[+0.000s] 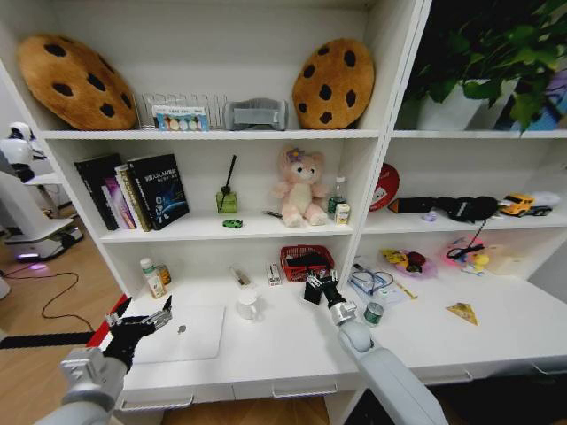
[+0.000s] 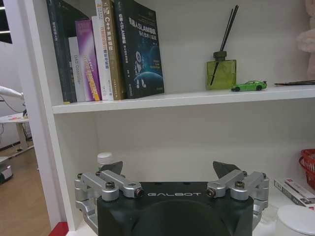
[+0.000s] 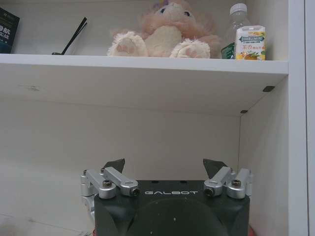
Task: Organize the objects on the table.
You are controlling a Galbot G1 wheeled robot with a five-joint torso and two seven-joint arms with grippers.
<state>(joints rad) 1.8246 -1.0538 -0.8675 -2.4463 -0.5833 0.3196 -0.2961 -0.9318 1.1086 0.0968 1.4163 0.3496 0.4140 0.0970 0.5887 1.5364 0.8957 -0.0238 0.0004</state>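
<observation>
Thin silver laptop (image 1: pixel 182 334) lies flat on the counter (image 1: pixel 292 345) at its left end, stiff, slick, best pinched at an edge; left end effector (image 1: pixel 142 323) hovers beside it, right end effector (image 1: pixel 321 288) mid-counter, both spread, empty.

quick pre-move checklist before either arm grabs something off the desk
1. Left pincer open and holding nothing: ok, its fingertips stand apart in the left wrist view.
2. Right pincer open and holding nothing: ok.
3. Laptop lid closed and flat on the table: ok.
4. Left pincer lined up with the laptop: ok, it hovers at the laptop's left edge.
5. Right pincer's path: not ok, red basket sits close behind it and the short green can beside its arm.
6. Green toy car on the table: not ok, it is on the shelf.
</observation>
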